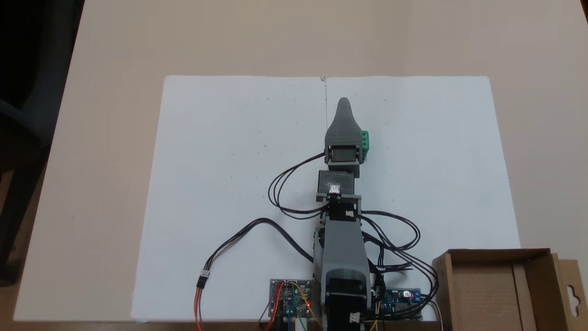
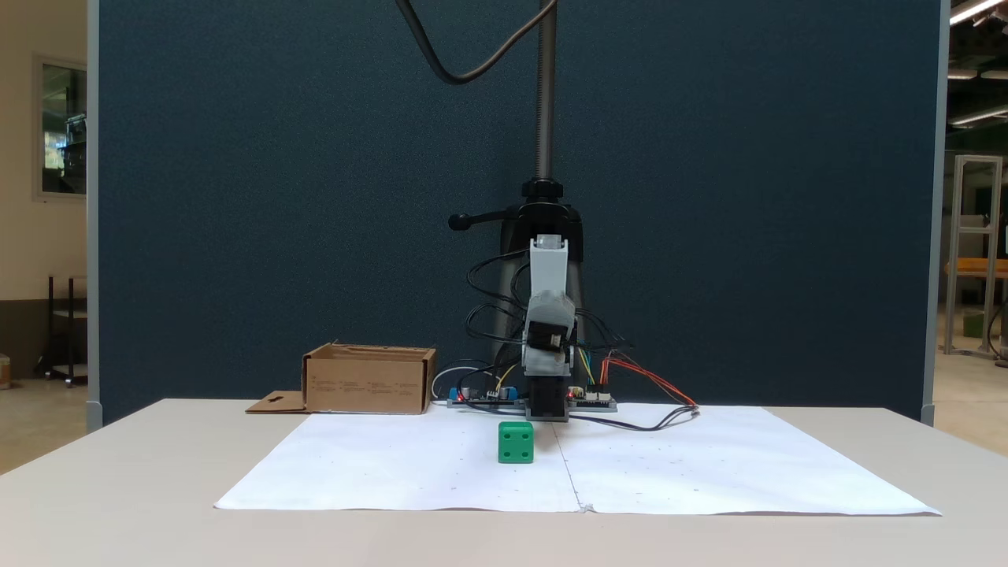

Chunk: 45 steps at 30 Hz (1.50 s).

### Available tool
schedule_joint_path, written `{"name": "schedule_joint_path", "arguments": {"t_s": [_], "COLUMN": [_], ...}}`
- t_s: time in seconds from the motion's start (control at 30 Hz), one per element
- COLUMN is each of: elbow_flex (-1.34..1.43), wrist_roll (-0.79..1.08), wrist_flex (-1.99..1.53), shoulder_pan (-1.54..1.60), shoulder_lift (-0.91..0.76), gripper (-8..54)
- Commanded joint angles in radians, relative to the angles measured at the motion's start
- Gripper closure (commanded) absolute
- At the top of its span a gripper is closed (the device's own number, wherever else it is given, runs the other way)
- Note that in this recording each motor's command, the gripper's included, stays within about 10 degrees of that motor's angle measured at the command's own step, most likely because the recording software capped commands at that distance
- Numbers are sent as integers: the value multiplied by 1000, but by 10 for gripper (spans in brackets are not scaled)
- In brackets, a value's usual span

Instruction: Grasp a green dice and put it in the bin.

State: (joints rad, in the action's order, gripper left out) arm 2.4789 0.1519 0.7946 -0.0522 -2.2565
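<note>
The green dice (image 2: 516, 442) rests on the white paper, its front face showing several pips. In a fixed view from above, the green dice (image 1: 365, 141) peeks out to the right of my gripper's body, partly hidden beneath it. My gripper (image 1: 343, 105) hangs above the paper, stretched away from the base, and a single grey pointed tip shows, so its jaws cannot be told apart. Seen from the front, the arm (image 2: 549, 315) stands raised behind the dice, not touching it. The cardboard bin (image 1: 498, 255) sits at the lower right beside the arm's base, seen at left as the bin (image 2: 368, 383).
White paper sheets (image 1: 229, 184) cover the middle of the beige table (image 1: 115, 46). Circuit boards (image 1: 290, 298) and loose black cables (image 1: 275, 188) lie around the base. The bin's flap (image 1: 572, 294) with a hang-hole juts out. A dark blue partition (image 2: 276, 197) stands behind the table.
</note>
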Motion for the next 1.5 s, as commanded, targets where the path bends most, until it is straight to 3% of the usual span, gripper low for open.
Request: {"name": "schedule_joint_path", "arguments": {"t_s": [0.0,0.6,1.13,1.47], "elbow_flex": [-161,-1075,-1146,-1425], "wrist_roll": [87,-164,-28,37], "wrist_flex": [-162,-1394,-2261,-2385], "shoulder_pan": [-6,172,20,-21], "shoulder_lift": [-115,-101,137,341], "gripper": [23,26,33,33]}}
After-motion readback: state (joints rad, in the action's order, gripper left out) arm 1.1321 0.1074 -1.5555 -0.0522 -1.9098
